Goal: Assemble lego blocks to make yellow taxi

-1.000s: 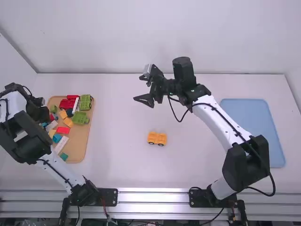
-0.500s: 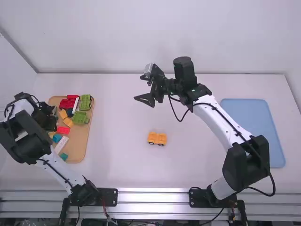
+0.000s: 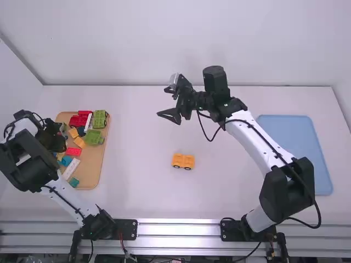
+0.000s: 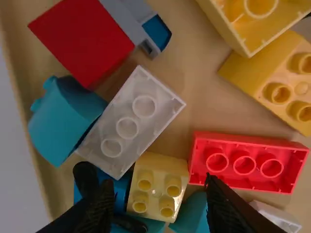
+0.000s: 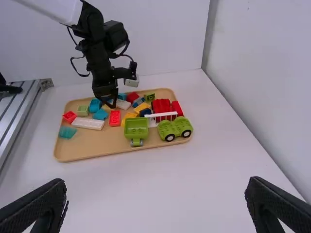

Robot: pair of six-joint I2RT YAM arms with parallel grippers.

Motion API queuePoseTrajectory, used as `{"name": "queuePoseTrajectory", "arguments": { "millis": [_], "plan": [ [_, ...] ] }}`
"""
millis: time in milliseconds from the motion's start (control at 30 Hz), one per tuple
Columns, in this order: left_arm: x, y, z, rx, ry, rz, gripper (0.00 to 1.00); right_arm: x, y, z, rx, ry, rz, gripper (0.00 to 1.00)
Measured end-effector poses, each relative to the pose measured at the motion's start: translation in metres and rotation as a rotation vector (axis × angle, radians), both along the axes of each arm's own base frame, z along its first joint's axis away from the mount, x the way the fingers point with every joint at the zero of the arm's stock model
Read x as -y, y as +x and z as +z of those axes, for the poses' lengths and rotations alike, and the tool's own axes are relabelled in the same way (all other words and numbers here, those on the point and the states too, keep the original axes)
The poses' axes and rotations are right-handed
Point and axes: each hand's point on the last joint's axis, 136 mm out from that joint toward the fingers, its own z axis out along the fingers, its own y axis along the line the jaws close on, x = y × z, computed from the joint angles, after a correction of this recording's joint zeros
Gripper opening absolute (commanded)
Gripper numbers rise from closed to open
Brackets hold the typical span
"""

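An orange-yellow wheeled base (image 3: 183,161) stands alone mid-table. My left gripper (image 3: 57,143) is low over the brick tray; in the left wrist view the left gripper (image 4: 158,199) is open, its fingers either side of a pale yellow four-stud brick (image 4: 158,187). Whether they touch it I cannot tell. Two deeper yellow bricks, one hollow side up (image 4: 252,22) and one studs up (image 4: 279,85), lie farther off in the tray. My right gripper (image 3: 164,103) hangs open behind the wheeled base; in the right wrist view the right gripper (image 5: 158,194) has nothing between its fingers.
The wooden tray (image 3: 100,164) at the left also holds a red brick (image 4: 243,162), a white brick (image 4: 131,121), a teal piece (image 4: 65,119) and green wheeled pieces (image 5: 176,128). A blue tray (image 3: 296,153) lies at the right.
My left gripper has moved down over the tray. The right arm has stayed almost still, and the wheeled base has not moved.
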Motion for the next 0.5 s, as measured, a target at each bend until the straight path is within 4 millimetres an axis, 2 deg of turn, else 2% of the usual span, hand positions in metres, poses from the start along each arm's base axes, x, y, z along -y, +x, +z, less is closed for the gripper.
{"name": "queuePoseTrajectory", "arguments": {
  "millis": [133, 233, 500],
  "plan": [
    [-0.001, 0.002, -0.001, 0.010, 0.007, 0.000, 0.45, 0.003, 0.002, -0.001, -0.008, -0.002, -0.008, 0.98],
    [-0.004, 0.003, -0.005, 0.020, 0.022, 0.021, 0.51, 0.004, 0.002, -0.001, -0.009, -0.003, -0.010, 0.98],
    [-0.003, -0.003, -0.013, 0.004, 0.026, 0.053, 0.46, 0.004, 0.002, -0.001, -0.012, -0.003, -0.010, 0.98]
  ]
}}
